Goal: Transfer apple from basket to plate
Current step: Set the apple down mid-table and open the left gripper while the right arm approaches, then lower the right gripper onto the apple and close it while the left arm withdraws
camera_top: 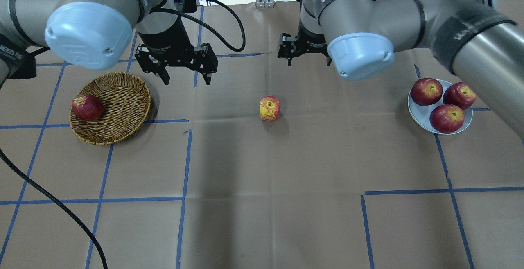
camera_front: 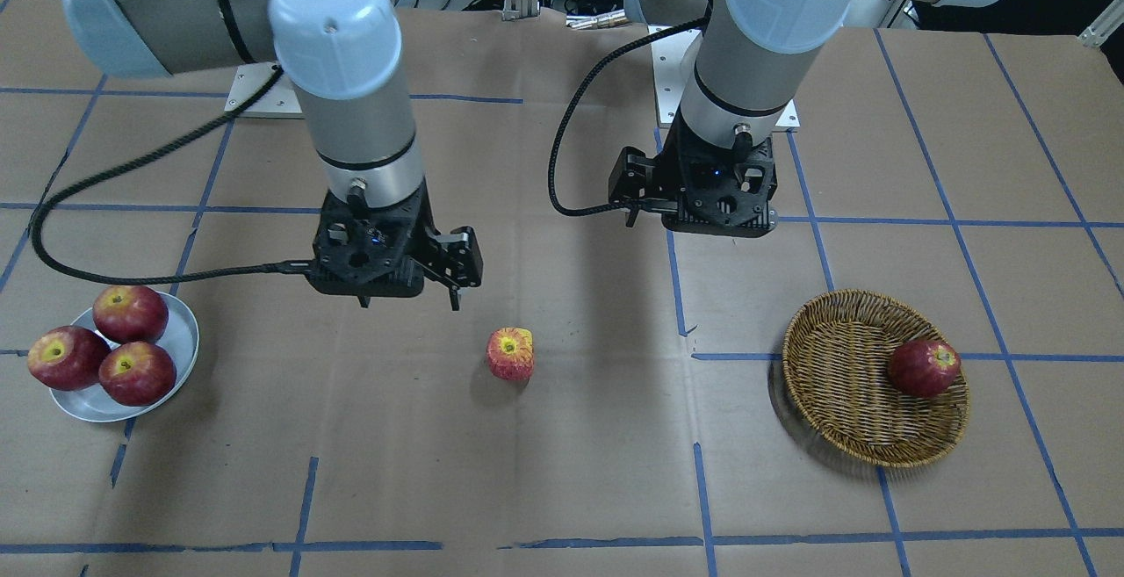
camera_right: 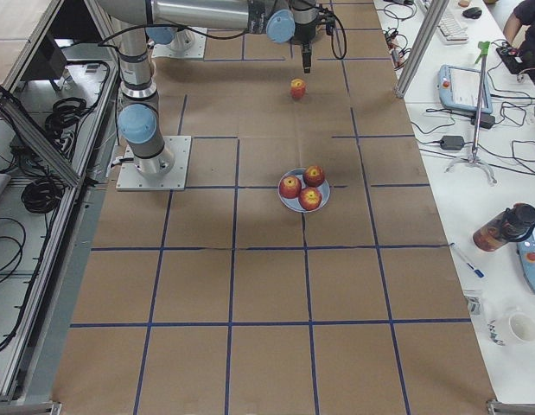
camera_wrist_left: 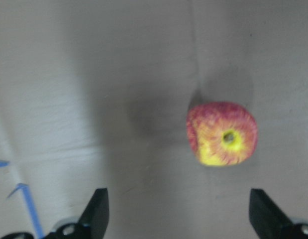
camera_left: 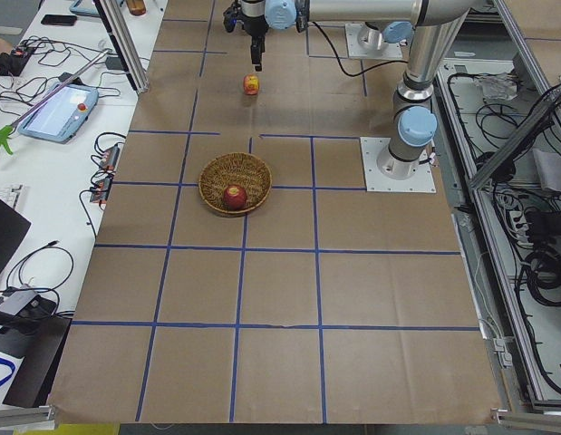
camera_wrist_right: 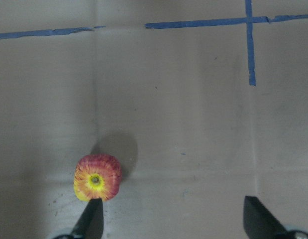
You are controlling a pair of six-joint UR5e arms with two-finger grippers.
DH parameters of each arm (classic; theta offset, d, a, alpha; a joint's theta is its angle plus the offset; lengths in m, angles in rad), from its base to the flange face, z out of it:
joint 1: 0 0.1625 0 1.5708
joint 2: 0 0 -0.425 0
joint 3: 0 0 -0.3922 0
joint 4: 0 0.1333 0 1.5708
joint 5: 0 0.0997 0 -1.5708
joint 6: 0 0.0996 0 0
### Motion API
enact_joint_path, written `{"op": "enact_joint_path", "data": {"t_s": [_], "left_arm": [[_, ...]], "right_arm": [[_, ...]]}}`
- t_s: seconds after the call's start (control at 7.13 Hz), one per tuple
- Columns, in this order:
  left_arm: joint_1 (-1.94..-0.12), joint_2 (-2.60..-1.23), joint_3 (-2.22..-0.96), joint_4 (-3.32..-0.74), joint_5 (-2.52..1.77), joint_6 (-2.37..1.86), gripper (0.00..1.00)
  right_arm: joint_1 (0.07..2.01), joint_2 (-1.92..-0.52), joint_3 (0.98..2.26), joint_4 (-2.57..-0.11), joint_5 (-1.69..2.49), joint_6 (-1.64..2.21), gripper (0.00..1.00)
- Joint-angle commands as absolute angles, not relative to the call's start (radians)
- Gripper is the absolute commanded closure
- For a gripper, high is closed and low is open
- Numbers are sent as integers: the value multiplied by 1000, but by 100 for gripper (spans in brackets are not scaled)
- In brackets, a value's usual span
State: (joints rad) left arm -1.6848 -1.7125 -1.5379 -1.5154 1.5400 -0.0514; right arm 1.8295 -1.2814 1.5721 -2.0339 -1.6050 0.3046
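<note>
The pale pinkish-red apple (camera_top: 269, 108) with yellow streaks sits upright on the brown paper at mid-table, outside the basket (camera_top: 123, 111) and the plate (camera_top: 424, 118). It also shows in the left wrist view (camera_wrist_left: 222, 133) and the right wrist view (camera_wrist_right: 97, 177). My left gripper (camera_top: 186, 80) is open and empty, hovering beside the basket, to the apple's left. My right gripper (camera_front: 408, 300) is open and empty, hovering behind the apple, slightly to its right. In the right wrist view one fingertip (camera_wrist_right: 91, 219) lies just below the apple.
One dark-red apple (camera_top: 87, 107) lies at the basket's left side. Three dark-red apples (camera_top: 446, 118) fill the plate at the table's right. Blue tape lines cross the paper.
</note>
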Motion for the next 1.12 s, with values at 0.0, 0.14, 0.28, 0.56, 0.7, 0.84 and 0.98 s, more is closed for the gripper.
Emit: {"op": "enact_joint_path", "data": {"t_s": [0.0,0.14,0.28,0.56,0.7,0.84,0.98], "left_arm": [[-1654,-1706,-1542,-1535,1549,-52,1],[-1649,-1707,-1520,-1536,1604,-51,1],[-1643,-1698,-1508,-1542,1633,-51,1],[-1646,-1669,-1506,-1559,1622,-51,1],[-1647,-1658,-1520,-1559,1621,-51,1],[-1643,-1663,-1507,-1559,1623,-51,1],[-1643,-1666,-1514,-1560,1629,-51,1]], "right_arm": [[1899,-1163,1563,-2143,-1641,360,0],[1904,-1132,1568,-2164,-1638,383,0],[1929,-1091,1568,-2196,-1640,402,0],[1974,-1008,1575,-2294,-1643,402,0],[1974,-1002,1597,-2296,-1638,400,0],[1974,-1005,1652,-2343,-1637,394,0],[1973,-1002,1714,-2441,-1637,391,0]]}}
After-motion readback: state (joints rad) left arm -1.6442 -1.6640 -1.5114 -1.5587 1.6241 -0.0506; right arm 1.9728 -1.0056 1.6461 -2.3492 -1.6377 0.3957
